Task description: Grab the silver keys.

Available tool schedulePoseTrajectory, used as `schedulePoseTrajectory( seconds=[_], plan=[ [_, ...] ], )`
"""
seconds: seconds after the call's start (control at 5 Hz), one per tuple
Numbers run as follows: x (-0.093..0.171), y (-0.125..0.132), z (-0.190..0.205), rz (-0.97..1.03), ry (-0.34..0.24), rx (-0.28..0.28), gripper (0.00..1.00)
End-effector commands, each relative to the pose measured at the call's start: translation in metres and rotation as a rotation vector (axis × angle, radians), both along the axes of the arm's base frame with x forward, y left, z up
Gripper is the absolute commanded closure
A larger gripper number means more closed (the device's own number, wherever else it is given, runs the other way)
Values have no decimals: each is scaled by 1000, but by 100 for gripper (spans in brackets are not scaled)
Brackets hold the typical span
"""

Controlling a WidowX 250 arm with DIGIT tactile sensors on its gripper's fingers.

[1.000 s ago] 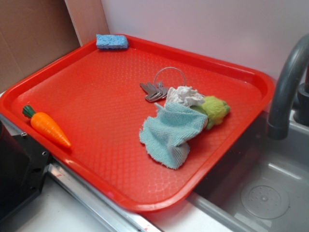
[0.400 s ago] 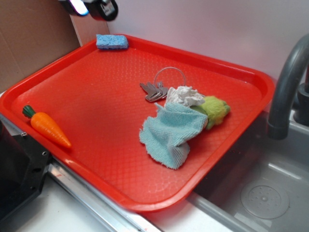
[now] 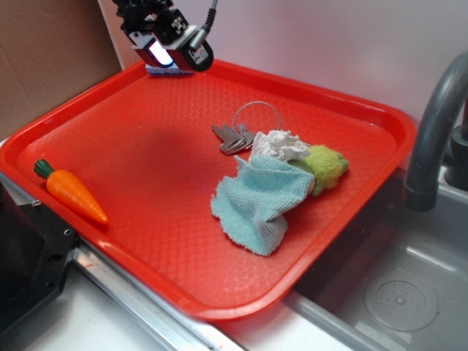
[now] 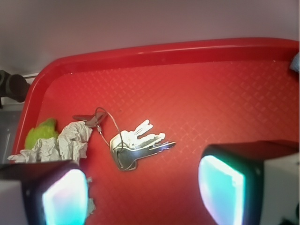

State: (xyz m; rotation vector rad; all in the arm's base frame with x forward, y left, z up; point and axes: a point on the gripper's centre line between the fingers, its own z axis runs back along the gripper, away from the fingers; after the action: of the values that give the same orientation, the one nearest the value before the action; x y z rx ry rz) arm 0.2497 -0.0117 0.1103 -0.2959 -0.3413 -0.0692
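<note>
The gripper (image 3: pixel 170 45) hangs high over the tray's (image 3: pixel 131 153) far left corner, jaws spread wide and empty. The keys (image 3: pixel 234 138) lie flat mid-tray, well to its right and nearer, blades fanned leftward, ring touching the crumpled cloth (image 3: pixel 279 145).

A: The tray (image 3: pixel 131 153) under the gripper (image 3: pixel 170 45) is red all over, stamped with a fine diamond grid.

B: And the gripper?

A: Black body, with pads (image 4: pixel 220 187) glowing pale cyan-white.

B: Well off from it?

A: Grey-silver keys (image 4: pixel 136 145), then a light blue waffle-weave cloth (image 3: pixel 256 201), a white crumpled rag (image 3: pixel 279 144) and a lime-green fuzzy thing (image 3: pixel 326 165). Further off, an orange carrot (image 3: pixel 72 191) with a dark green top.

B: Just behind the gripper?

A: A blue sponge (image 3: pixel 155 69).
</note>
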Motion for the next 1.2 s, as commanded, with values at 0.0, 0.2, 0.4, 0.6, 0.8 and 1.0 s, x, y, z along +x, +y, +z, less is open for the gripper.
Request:
schedulePoseTrajectory(
  seconds=[0.0, 0.2, 0.4, 0.6, 0.8, 1.0],
  plan=[
    [6, -4, 10, -11, -34, 7, 0],
    [36, -34, -22, -94, 39, 42, 0],
    [47, -56, -39, -166, 33, 44, 0],
    [45, -71, -62, -215, 80, 22, 0],
    [40, -67, -57, -183, 71, 38, 100],
    [37, -58, -55, -147, 61, 25, 100]
  ],
)
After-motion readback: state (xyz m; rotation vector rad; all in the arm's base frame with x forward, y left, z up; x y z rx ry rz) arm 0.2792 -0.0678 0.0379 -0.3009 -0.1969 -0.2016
